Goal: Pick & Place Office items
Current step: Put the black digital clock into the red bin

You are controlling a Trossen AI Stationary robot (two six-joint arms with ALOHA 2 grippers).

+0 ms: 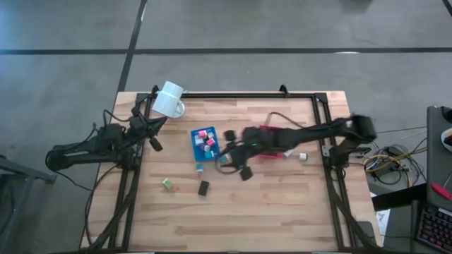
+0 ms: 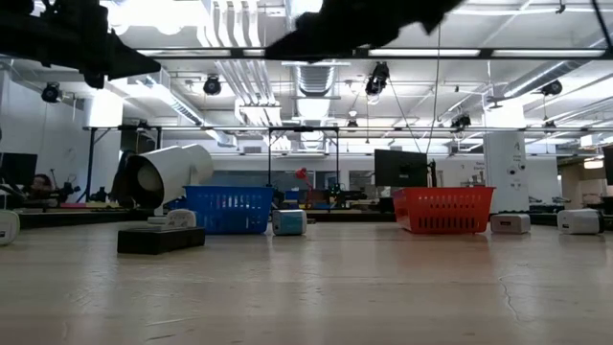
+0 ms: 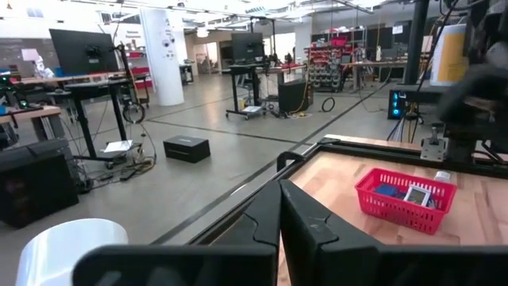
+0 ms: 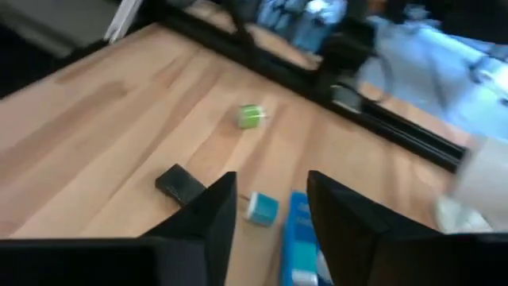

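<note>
Small blocks lie on the wooden table. Pink and white ones sit in the blue tray (image 1: pixel 205 141). A teal block (image 1: pixel 200 168) (image 4: pixel 260 208), a green block (image 1: pixel 167 183) (image 4: pixel 252 116) and a black block (image 1: pixel 203 188) (image 4: pixel 181 184) rest on the wood near it. My right gripper (image 1: pixel 222 156) (image 4: pixel 270 199) hovers open and empty beside the blue tray's near right corner, with the teal block just beyond its fingertips. My left gripper (image 1: pixel 152 137) (image 3: pixel 278 214) waits shut and empty at the table's left side.
A white mug (image 1: pixel 169 99) (image 2: pixel 168 177) lies on its side at the far left corner. A red tray (image 1: pixel 272 152) (image 3: pixel 405 199) holding a few items sits under my right arm. A white piece (image 1: pixel 302 156) lies to its right. A black frame (image 1: pixel 321 106) rims the table.
</note>
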